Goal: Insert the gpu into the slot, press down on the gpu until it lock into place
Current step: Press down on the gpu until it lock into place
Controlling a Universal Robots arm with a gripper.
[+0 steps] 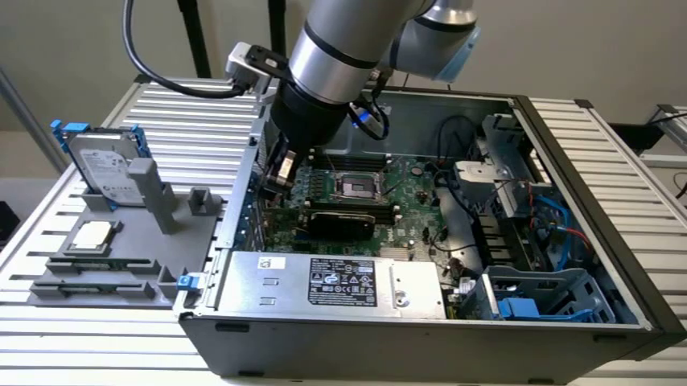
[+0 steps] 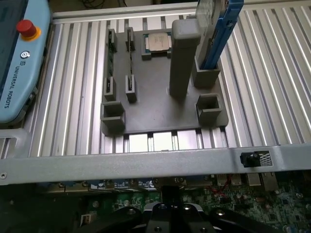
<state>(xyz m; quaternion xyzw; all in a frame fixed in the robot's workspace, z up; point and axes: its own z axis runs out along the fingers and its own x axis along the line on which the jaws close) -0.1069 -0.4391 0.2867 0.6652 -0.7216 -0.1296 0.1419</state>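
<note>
Ribbed aluminium slats make up the desk (image 1: pixel 601 169), and on it an open computer case (image 1: pixel 558 322) lies on its side with the green motherboard (image 1: pixel 413 193) facing up; toward the exterior view's left edge of the desk sits a grey fixture tray (image 2: pixel 160 109) carrying a processor chip (image 2: pixel 158 42) and a silver hard drive with blue clips (image 1: pixel 102 165).

Inside the case, the gpu (image 1: pixel 341 219) lies across the lower part of the motherboard, just above the grey labelled power supply (image 1: pixel 333 281); it appears to stand along the slot, which is hidden under it, and whether it is locked I cannot tell.

By my judgement the card is light and stiff, a thin board that will not flex much but is fragile at its components and contact edge; its smooth faces may be slippery, so the long top edge near the middle looks the safest place to hold or press, with the force straight down so the card does not tilt in the connector.

Overhead, the arm (image 1: pixel 343 48) reaches steeply down into the far corner of the case at the exterior view's left, wrist pointed nearly straight down, the claw (image 1: pixel 281 170) low beside the case wall and above the board; its fingers are together.
</note>
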